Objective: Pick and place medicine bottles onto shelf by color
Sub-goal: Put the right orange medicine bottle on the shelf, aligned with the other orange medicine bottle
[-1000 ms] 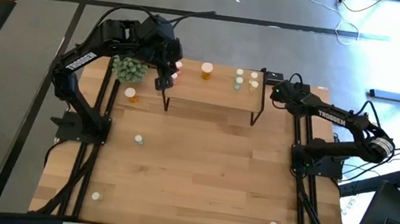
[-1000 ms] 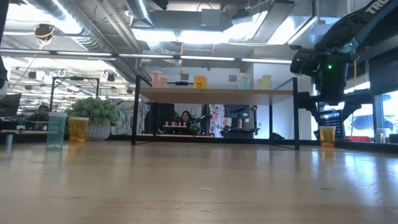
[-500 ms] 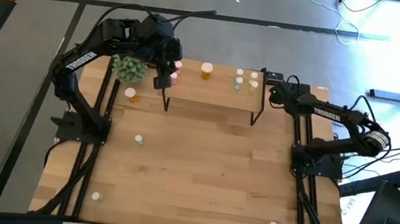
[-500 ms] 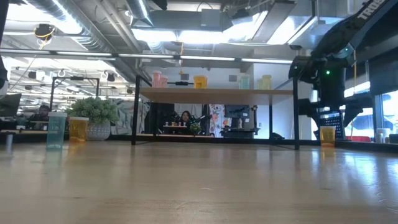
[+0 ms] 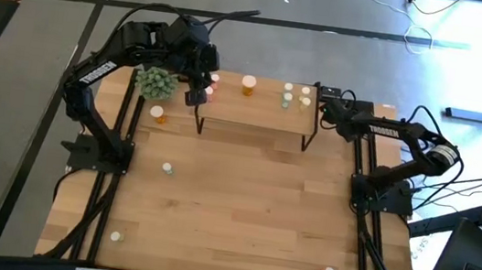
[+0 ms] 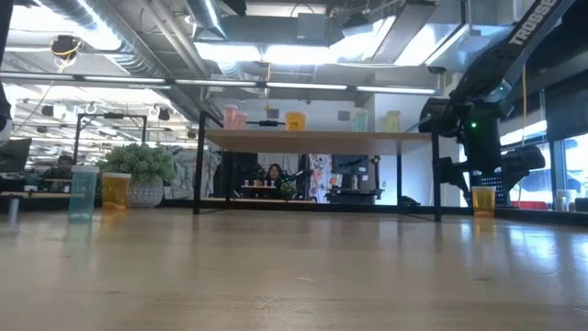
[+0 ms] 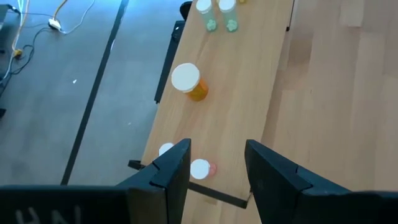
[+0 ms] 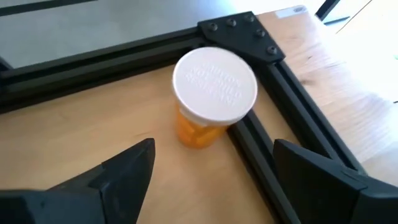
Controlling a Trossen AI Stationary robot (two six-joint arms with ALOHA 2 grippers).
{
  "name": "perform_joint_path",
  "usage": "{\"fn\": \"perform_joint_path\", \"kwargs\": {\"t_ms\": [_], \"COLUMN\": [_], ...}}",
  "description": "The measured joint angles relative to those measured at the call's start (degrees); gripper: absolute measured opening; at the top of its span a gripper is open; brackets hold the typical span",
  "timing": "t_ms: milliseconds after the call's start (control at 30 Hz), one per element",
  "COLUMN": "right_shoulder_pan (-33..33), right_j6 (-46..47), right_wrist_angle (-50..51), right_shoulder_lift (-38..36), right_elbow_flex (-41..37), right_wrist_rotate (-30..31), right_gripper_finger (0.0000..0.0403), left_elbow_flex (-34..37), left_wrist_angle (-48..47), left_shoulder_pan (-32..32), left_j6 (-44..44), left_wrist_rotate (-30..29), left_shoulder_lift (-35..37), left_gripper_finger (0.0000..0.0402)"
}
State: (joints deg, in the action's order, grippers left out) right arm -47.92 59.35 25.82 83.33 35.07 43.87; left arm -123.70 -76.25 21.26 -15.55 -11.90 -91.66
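**Materials / finish**

Table (image 5: 240,218): light wood, smooth, satin sheen low in the frame. Shelf (image 5: 258,109): same pale wood board, thin matt black metal frame. Orange bottle (image 8: 205,124): translucent glossy plastic, matt white embossed cap. Gripper jaws: matt black plastic.

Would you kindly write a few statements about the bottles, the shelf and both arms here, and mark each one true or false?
1. An orange bottle stands on the shelf. True.
2. The right gripper is clamped on an orange bottle. False: its jaws are open, with the orange bottle beyond them.
3. The left gripper is above the shelf's end. True.
4. The potted plant stands on the shelf. False: it sits on the table beside it.
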Motion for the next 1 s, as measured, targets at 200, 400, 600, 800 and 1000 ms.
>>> {"fn": "perform_joint_path", "kwargs": {"t_ms": [200, 400, 600, 800, 1000], "right_shoulder_pan": [-0.1, -1.1, -1.7, -1.7, -1.6], "right_j6": [-0.2, -2.4, -1.2, -1.0, 0.3], "right_wrist_angle": [-1.2, -3.0, -2.9, -3.1, -3.6], "right_shoulder_lift": [0.1, 0.1, 2.1, 2.5, 2.5], "right_elbow_flex": [0.0, 0.0, 0.0, 0.0, 0.0], "right_wrist_rotate": [2.4, 2.4, 1.6, 2.7, 3.3], "right_gripper_finger": [0.0328, 0.0328, 0.0328, 0.0328, 0.0319], "left_elbow_flex": [0.0, 0.0, 0.0, 0.0, 0.0], "left_wrist_angle": [0.0, 0.0, 0.0, 0.0, 0.0], "left_shoulder_pan": [0.0, 0.0, 0.0, 0.5, 1.7], "left_j6": [0.0, 0.0, -0.1, -0.1, -0.1], "left_wrist_rotate": [0.0, 0.0, 0.0, 0.0, 0.0], "left_shoulder_lift": [0.0, 0.0, 0.0, 0.0, 0.0], "left_gripper_finger": [0.0147, 0.0147, 0.0147, 0.0147, 0.0147]}}
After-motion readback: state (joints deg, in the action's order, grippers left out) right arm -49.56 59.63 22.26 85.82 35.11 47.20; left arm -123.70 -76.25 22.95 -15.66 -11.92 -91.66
